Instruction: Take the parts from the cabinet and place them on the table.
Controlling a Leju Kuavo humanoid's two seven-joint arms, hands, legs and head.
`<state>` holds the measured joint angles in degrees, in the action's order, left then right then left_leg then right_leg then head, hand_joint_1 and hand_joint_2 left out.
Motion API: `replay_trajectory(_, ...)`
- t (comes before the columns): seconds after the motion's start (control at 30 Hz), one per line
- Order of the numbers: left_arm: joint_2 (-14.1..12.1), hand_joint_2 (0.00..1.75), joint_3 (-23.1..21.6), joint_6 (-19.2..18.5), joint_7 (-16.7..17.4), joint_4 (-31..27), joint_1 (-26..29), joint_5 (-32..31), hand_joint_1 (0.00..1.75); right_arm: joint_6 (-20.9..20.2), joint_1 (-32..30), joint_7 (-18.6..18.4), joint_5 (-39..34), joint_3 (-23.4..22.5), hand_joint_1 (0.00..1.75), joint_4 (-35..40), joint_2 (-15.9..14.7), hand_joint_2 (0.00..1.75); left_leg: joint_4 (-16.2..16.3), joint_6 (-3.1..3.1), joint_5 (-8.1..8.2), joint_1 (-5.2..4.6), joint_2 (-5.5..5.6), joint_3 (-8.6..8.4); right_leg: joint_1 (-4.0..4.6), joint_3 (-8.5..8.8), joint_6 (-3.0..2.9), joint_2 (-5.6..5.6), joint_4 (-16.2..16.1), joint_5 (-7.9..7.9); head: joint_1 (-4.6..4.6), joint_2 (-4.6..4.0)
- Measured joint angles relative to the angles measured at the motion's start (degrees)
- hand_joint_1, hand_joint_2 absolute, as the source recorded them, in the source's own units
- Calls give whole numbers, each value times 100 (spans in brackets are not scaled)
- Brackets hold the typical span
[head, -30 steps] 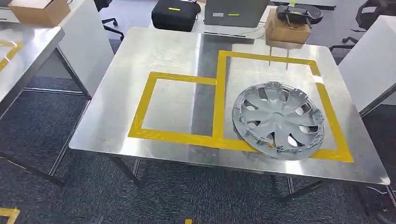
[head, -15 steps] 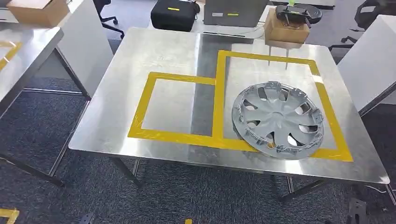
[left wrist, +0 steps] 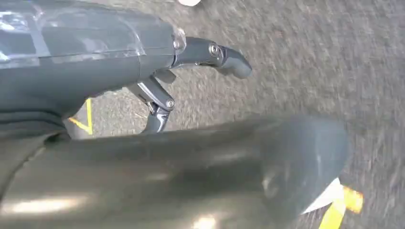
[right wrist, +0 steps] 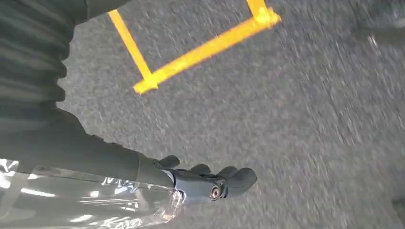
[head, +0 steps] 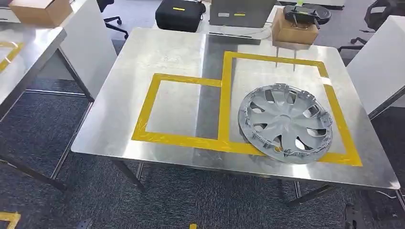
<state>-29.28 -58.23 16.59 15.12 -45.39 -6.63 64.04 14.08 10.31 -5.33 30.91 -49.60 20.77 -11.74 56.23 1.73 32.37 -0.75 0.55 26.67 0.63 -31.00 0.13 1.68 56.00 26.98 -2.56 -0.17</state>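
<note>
Left hand (left wrist: 191,71) hangs over grey carpet (left wrist: 305,71), fingers apart, holding nothing. Right hand (right wrist: 210,183) likewise loose and empty above carpet. 1 hubcap (head: 285,123) lies flat on the table (head: 167,52), well apart from both hands.

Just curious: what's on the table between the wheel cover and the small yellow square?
In the head view, a yellow tape strip runs between the wheel cover and the small yellow square; otherwise bare table.
</note>
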Motion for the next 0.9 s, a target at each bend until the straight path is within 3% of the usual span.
replay_trajectory(0.13,-33,0,-20,166,166,-153,8,97,0,-147,45,31,-33,120,0,-147,0,175,0,-1,0,0,15,0,1,0,0,-9,0,1,0,0)
replay_trajectory(0.23,-3,0,-81,-27,149,-178,-4,151,0,-390,63,-88,-22,241,0,-228,-22,175,0,-1,-1,-2,22,0,0,1,-1,-10,0,1,-2,0)
replay_trajectory(0.43,280,0,-282,-962,-459,168,-89,175,0,-805,65,-122,-145,521,0,-311,-188,175,0,0,0,-7,42,3,-3,2,-1,-23,-2,1,-6,0)
replay_trajectory(0.63,741,0,-400,-986,-608,581,-163,79,0,-872,50,-193,-269,766,0,-293,-286,175,1,1,1,-8,47,4,-4,2,0,-25,-6,1,-9,0)
replay_trajectory(0.77,791,0,-481,-1272,-761,903,-200,-100,0,-995,-61,-347,-722,927,0,-151,-376,175,1,1,2,-8,49,7,-4,2,-6,-33,-6,6,-11,0)
replay_trajectory(0.9,784,0,-522,-1178,-833,1112,-246,-144,0,-1036,-78,-280,-1075,1139,0,-109,-380,175,1,1,2,-6,42,6,-3,2,-6,-34,-5,6,-6,0)
